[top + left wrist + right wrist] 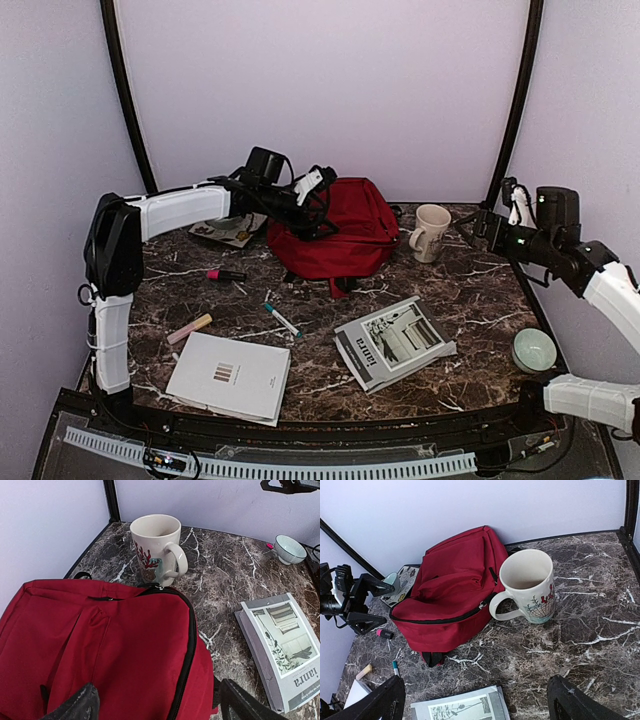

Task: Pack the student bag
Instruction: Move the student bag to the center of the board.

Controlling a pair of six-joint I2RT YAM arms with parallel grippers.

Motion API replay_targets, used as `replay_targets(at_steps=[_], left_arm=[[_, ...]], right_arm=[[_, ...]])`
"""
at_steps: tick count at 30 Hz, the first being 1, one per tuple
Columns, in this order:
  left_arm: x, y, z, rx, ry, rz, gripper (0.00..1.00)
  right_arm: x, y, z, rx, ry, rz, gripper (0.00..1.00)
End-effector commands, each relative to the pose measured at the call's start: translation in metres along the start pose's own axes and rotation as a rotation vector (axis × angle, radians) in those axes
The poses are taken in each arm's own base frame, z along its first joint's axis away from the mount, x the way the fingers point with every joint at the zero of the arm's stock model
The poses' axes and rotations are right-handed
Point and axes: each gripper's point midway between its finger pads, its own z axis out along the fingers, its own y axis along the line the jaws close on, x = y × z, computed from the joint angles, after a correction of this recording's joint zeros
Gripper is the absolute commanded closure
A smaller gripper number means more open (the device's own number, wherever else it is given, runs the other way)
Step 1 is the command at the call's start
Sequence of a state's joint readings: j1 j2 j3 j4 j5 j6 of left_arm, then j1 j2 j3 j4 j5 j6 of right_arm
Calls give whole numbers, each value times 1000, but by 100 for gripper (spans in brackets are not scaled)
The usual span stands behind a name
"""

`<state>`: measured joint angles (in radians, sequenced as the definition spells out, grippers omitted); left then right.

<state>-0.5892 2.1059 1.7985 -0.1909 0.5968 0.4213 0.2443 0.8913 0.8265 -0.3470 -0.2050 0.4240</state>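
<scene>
Red bag (335, 240), cream mug (432, 232) w/ red floral print, dark marble table (470, 300) w/ white veins, pale-green bowl (534, 350).

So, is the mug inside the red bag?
No, the mug stands on the table beside the student bag, outside it.

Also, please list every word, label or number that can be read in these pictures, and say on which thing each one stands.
"ianra", as far as I can tell: the large dark word on the cover of the grey booklet.
The small line beside that word: too small to read.
On the white book: a small mark at its centre, too blurred to read.
On the mug and the bag: no text visible.
</scene>
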Motion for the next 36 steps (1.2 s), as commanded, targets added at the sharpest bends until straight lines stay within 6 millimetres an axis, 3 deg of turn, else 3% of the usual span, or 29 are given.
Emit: replay_targets(at_steps=[1,8,11,18,22,28,33,36], left_arm=[[6,-10,13,22,-5,25,15],[35,-12,24,38,56,11,16],[43,-12,25,32,77,6,22],[47,-42,37,80,124,58,64],[31,-48,35,92,105,53,100],[-1,-64,18,42,69,78,100],[-29,-80,-13,-21,27,96,100],[-32,-97,-28,-22,31,108,100]], right_arm=[[0,1,-4,0,-24,31,1],[-1,6,-1,-11,-8,25,1],[-1,7,-1,-11,-8,27,1],[2,11,4,-27,12,25,1],[-2,13,8,-28,12,14,1],[-10,18,16,-33,13,9,1],[-18,22,20,-32,5,5,1],[-18,21,23,-21,15,5,1]])
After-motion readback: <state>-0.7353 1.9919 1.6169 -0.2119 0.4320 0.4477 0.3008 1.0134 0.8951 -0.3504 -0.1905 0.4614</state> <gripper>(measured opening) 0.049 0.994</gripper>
